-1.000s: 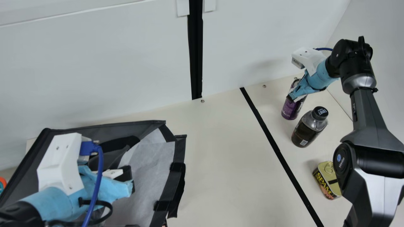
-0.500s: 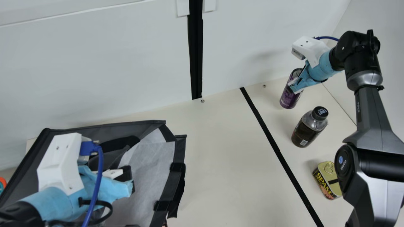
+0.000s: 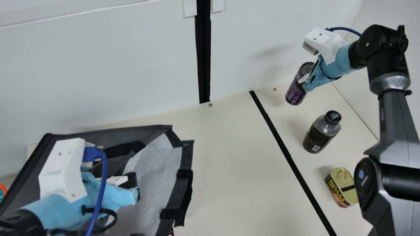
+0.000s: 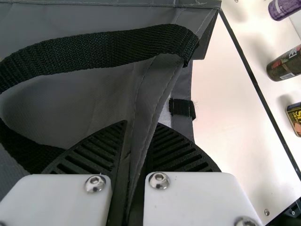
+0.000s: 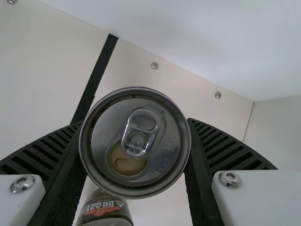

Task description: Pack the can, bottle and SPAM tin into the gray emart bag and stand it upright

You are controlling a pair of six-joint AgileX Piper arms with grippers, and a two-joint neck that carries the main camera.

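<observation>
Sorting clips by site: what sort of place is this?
Likely a robotics lab or test cell: a left arm and a right arm work over a cream table, with white wall panels right behind it.

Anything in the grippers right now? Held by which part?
Yes, both. Right gripper: can, by opposite sides of its body, below the lid. Left gripper: bag, by a fold of its gray fabric.
</observation>
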